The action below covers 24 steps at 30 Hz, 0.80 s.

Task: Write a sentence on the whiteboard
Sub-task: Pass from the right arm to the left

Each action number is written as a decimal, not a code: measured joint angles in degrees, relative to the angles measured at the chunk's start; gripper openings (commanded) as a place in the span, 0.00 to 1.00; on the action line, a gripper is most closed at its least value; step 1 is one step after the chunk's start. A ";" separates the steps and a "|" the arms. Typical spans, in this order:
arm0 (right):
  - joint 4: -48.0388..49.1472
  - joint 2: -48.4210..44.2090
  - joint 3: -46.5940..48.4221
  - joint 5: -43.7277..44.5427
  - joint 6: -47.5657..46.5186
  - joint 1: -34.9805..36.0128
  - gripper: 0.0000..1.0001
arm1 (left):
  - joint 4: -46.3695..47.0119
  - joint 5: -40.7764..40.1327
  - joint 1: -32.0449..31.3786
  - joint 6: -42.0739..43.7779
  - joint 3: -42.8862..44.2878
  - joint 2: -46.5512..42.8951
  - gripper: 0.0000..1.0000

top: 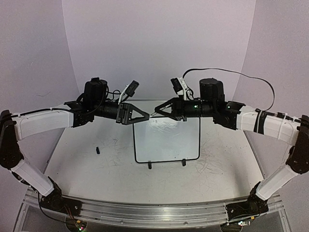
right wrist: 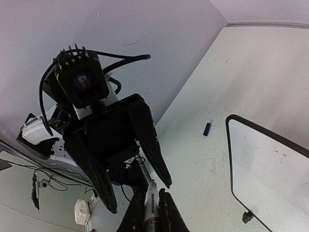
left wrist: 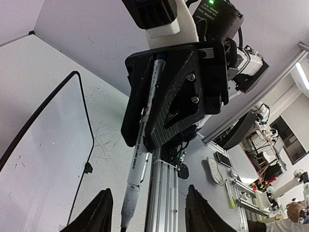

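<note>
Both arms hang above the whiteboard [top: 166, 142], a black-framed board on two small feet, also seen in the left wrist view [left wrist: 43, 145] and the right wrist view [right wrist: 270, 174]. No sentence shows on it. My right gripper [top: 159, 110] [right wrist: 152, 215] is shut on a white marker [left wrist: 142, 145] [right wrist: 152, 208] that points at the left gripper. My left gripper [top: 141, 116] [left wrist: 147, 215] is open. The marker's grey end [left wrist: 128, 205] lies between the left fingers, nearer the left one [left wrist: 99, 212], and I see no contact.
A small blue cap [top: 98, 150] [right wrist: 206, 129] lies on the scuffed white tabletop [top: 87, 164] left of the board. An aluminium rail [top: 154, 212] runs along the near edge. Flat white walls [top: 159, 43] close the back and sides.
</note>
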 measured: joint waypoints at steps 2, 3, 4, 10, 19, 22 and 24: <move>-0.02 0.31 0.00 -1.10 -0.02 0.00 0.00 | 0.11 0.32 -0.02 -0.09 0.00 0.07 0.43; -0.02 0.40 0.00 -1.65 -0.04 0.00 0.00 | 0.18 0.53 -0.04 -0.16 0.00 0.07 0.40; 0.00 0.42 0.02 -2.08 -0.05 0.00 0.00 | 0.20 0.67 -0.08 -0.26 0.00 0.07 0.38; 0.02 0.63 0.70 -4.03 -0.17 0.00 0.00 | 0.18 1.66 -0.79 -0.41 0.06 0.11 0.21; 0.49 0.94 0.98 -6.72 -0.08 -0.01 0.13 | 0.38 2.67 -0.91 1.17 0.17 0.60 0.00; 0.43 0.94 1.00 -7.61 -1.05 -0.01 0.58 | -0.10 3.13 -0.96 2.19 0.17 0.59 0.00; -0.73 0.94 1.31 -8.75 -2.63 0.00 0.69 | -1.09 3.54 -1.06 3.26 0.20 0.59 0.00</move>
